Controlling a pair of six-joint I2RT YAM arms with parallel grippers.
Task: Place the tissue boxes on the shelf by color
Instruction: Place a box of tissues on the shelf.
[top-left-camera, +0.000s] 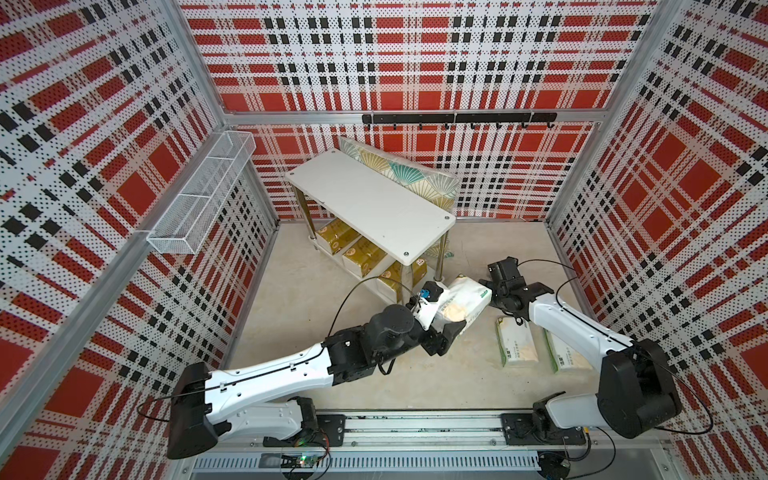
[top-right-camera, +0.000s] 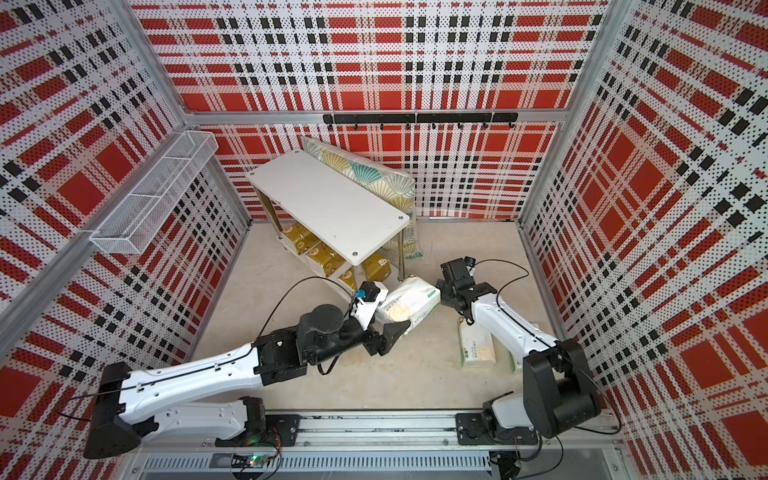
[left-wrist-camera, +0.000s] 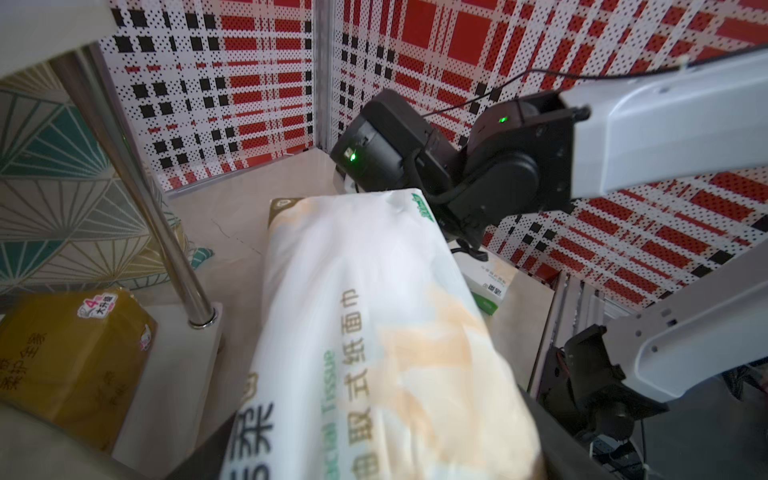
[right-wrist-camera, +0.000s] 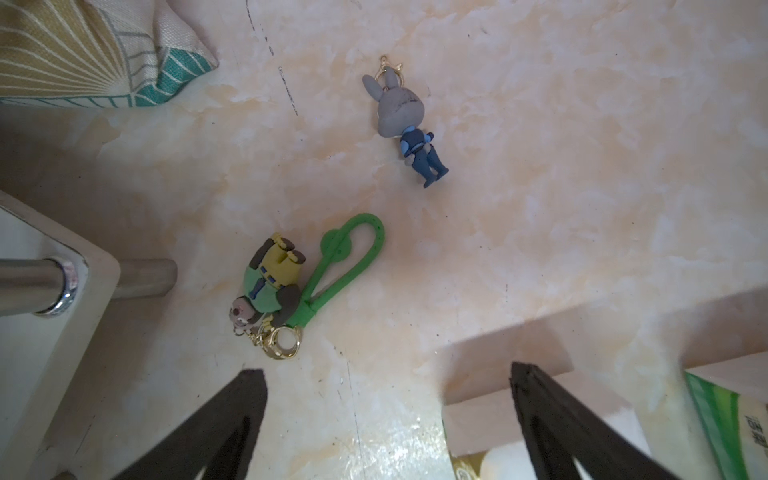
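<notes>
My left gripper (top-left-camera: 446, 322) (top-right-camera: 395, 326) (left-wrist-camera: 374, 449) is shut on one end of a white tissue pack (top-left-camera: 459, 301) (top-right-camera: 411, 299) (left-wrist-camera: 374, 324) and holds it tilted in the air by the shelf's front corner. My right gripper (top-left-camera: 513, 291) (top-right-camera: 461, 291) (right-wrist-camera: 386, 370) stands open at the pack's far end and grips nothing. The shelf (top-left-camera: 370, 199) (top-right-camera: 328, 203) carries three gold packs (top-left-camera: 365, 255) (left-wrist-camera: 75, 349) on its lower board, and its top board is bare. Two more white packs (top-left-camera: 515, 340) (top-right-camera: 478, 345) lie on the floor by the right arm.
A fan-patterned cushion (top-left-camera: 407, 170) leans behind the shelf. Two keychain figures (right-wrist-camera: 403, 116) (right-wrist-camera: 274, 286) lie on the floor under my right gripper, near a chrome shelf leg (left-wrist-camera: 137, 174). A wire basket (top-left-camera: 199, 195) and a black hook rail (top-left-camera: 457, 118) hang on the walls.
</notes>
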